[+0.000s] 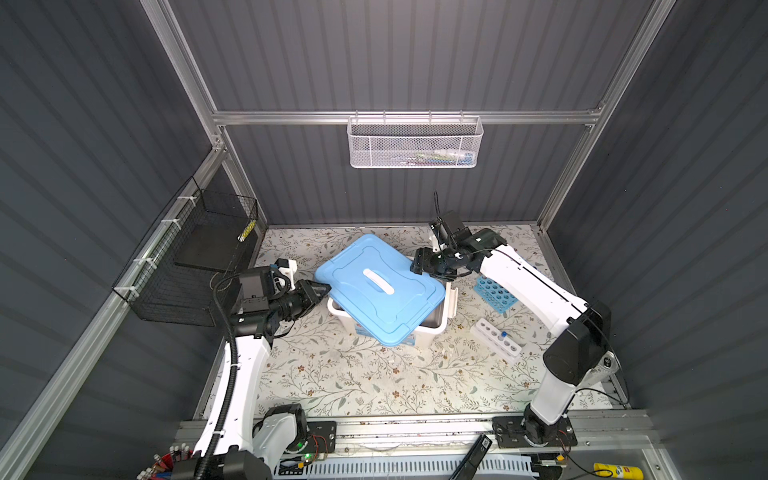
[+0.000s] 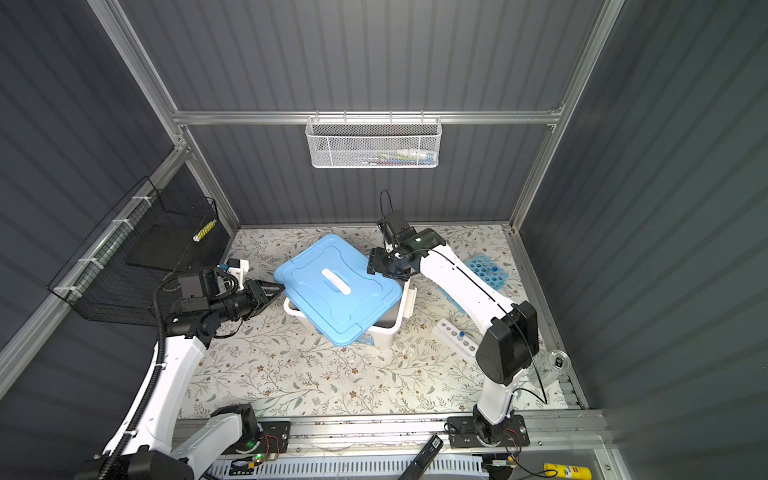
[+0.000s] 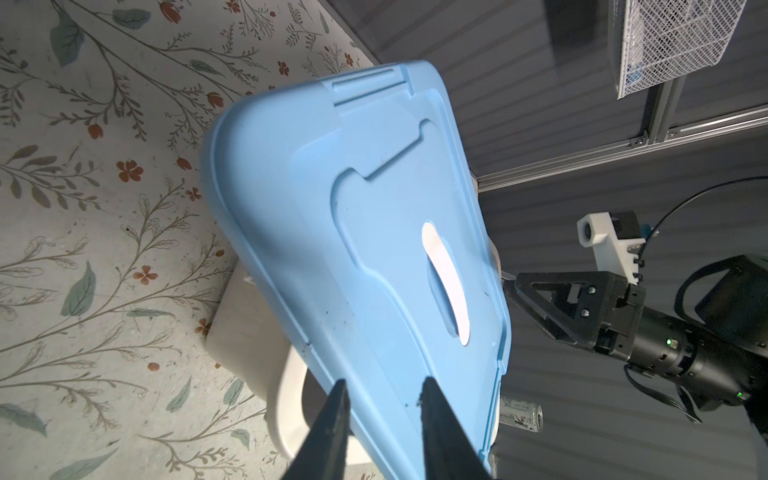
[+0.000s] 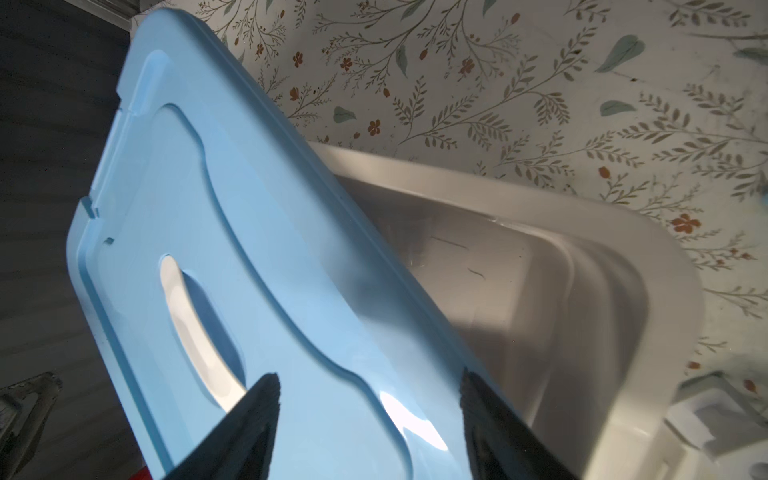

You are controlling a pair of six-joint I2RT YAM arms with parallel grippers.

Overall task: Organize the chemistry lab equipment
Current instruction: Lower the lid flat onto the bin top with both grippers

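A light-blue lid [image 1: 380, 289] [image 2: 336, 291] lies askew and tilted on the white bin [image 1: 432, 328] [image 2: 388, 332], leaving part of the bin's inside [image 4: 540, 291] uncovered. My left gripper [image 1: 324, 289] [image 3: 384, 381] is at the lid's left corner, jaws apart with the lid's rim [image 3: 374, 208] between them. At the far right corner, my right gripper [image 1: 417, 264] [image 4: 369, 374] stands open over the lid [image 4: 249, 249]. A blue many-holed rack [image 1: 494, 293] [image 2: 486, 270] lies right of the bin. The small white rack [image 1: 496, 336] [image 2: 455, 336] in front of it holds a blue-capped tube [image 1: 503, 334].
A white mesh basket [image 1: 415, 143] hangs on the back wall and a black wire basket [image 1: 195, 257] on the left wall. A drink can [image 2: 555, 363] stands at the table's right edge. The right arm reaches over the blue rack.
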